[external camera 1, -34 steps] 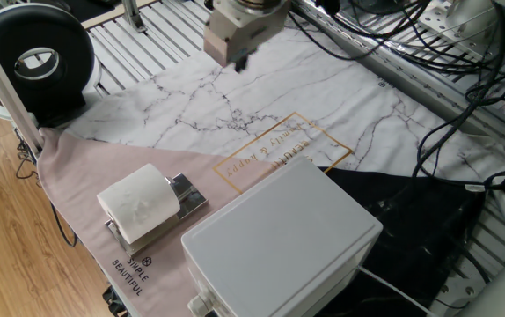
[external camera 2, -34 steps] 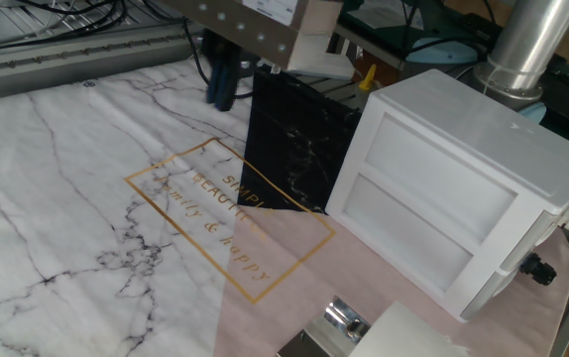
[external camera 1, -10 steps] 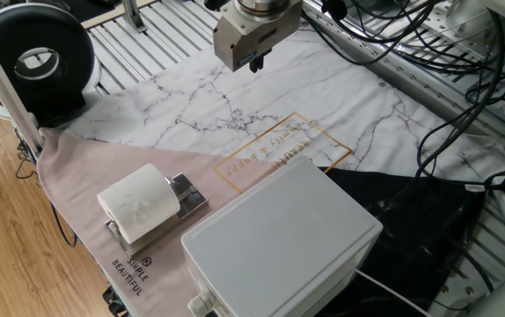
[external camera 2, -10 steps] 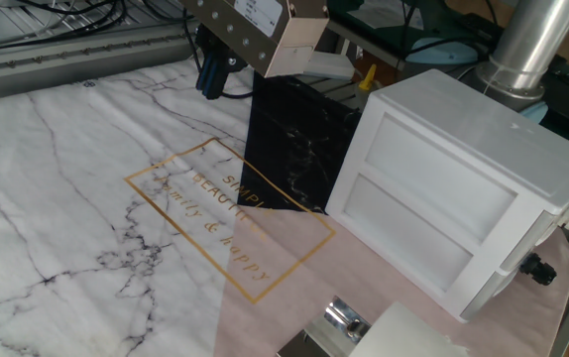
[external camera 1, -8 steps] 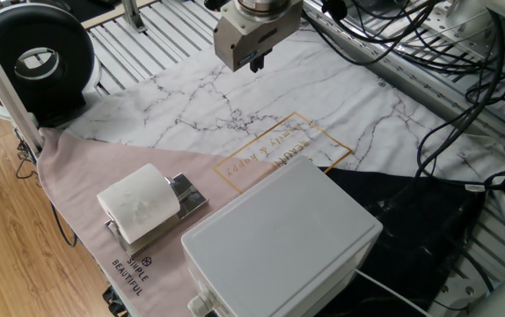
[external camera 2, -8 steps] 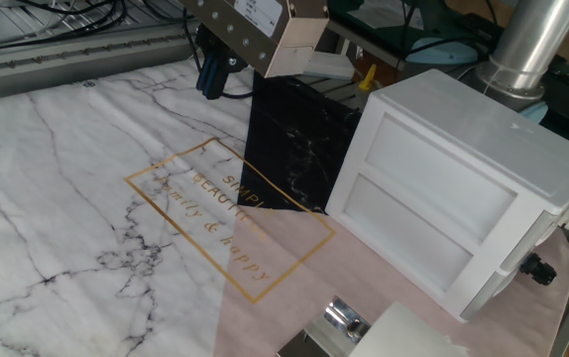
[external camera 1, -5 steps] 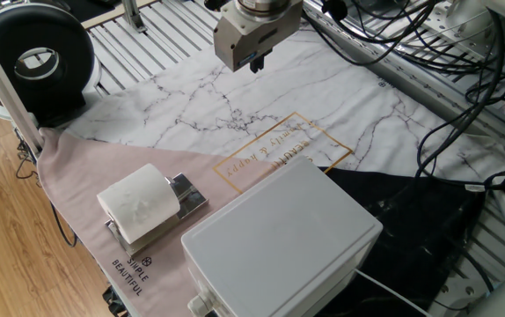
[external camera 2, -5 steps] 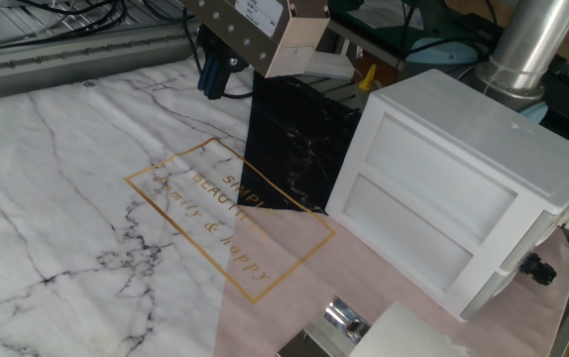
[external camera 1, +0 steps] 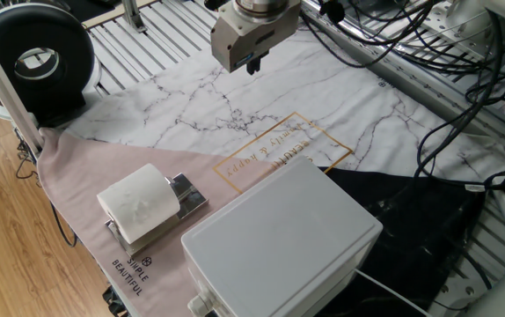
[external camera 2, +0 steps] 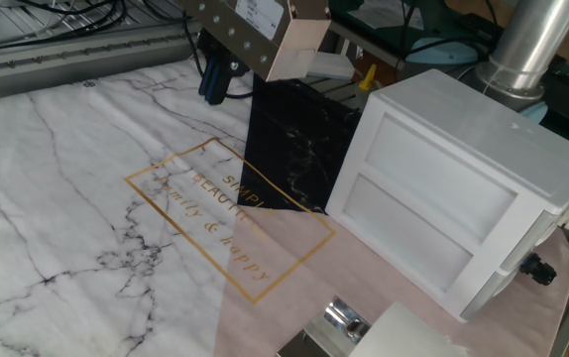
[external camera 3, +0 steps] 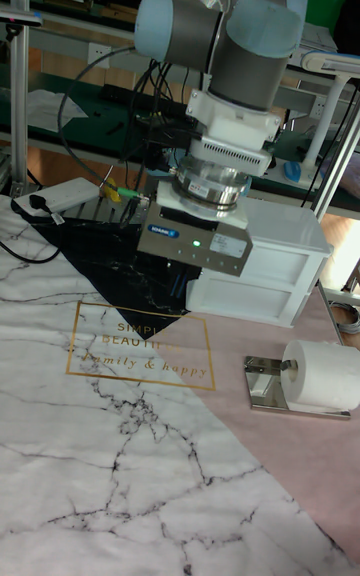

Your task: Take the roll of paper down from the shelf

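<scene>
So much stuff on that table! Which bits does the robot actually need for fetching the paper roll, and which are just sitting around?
Part of the job:
- roll, lying on the shelf
- shelf, the chrome rack under it
- tool, hanging above the marble cloth, far from the roll

Just lying about:
- white box
- marble cloth
- black fan
- cables

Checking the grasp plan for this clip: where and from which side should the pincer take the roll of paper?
Probably across the curved body of the roll of paper, coming from above: it lies on its side on the shelf, its top bare. The pincer hangs far off.
</scene>
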`<state>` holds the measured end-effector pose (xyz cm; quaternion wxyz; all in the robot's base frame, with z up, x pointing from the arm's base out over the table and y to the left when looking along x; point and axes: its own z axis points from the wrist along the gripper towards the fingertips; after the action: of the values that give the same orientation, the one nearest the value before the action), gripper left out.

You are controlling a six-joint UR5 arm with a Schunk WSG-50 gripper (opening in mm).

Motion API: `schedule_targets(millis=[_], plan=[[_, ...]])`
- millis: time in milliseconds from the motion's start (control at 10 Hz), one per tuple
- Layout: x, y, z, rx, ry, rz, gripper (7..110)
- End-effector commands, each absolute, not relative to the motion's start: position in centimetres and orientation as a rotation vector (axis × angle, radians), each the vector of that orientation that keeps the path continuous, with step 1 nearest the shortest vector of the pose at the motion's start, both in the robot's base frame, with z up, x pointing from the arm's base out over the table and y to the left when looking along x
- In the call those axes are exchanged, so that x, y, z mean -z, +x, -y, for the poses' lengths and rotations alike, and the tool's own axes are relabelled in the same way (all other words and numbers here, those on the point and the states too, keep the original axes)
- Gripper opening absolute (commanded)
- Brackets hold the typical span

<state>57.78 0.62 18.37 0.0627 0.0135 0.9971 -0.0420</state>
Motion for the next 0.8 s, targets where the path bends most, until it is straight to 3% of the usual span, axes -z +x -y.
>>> schedule_targets(millis=[0,100,200,400,700], plan=[[-10.8,61.7,-1.6,0.127,0.059,-3.000,7],[-8.0,62.6,-1.4,0.158,0.056,-3.004,7],[-7.3,63.0,-1.4,0.171,0.041,-3.007,7],[-8.0,64.0,-4.0,0.160,0.071,-3.034,7],[-8.1,64.6,-12.5,0.176,0.211,-3.036,7]])
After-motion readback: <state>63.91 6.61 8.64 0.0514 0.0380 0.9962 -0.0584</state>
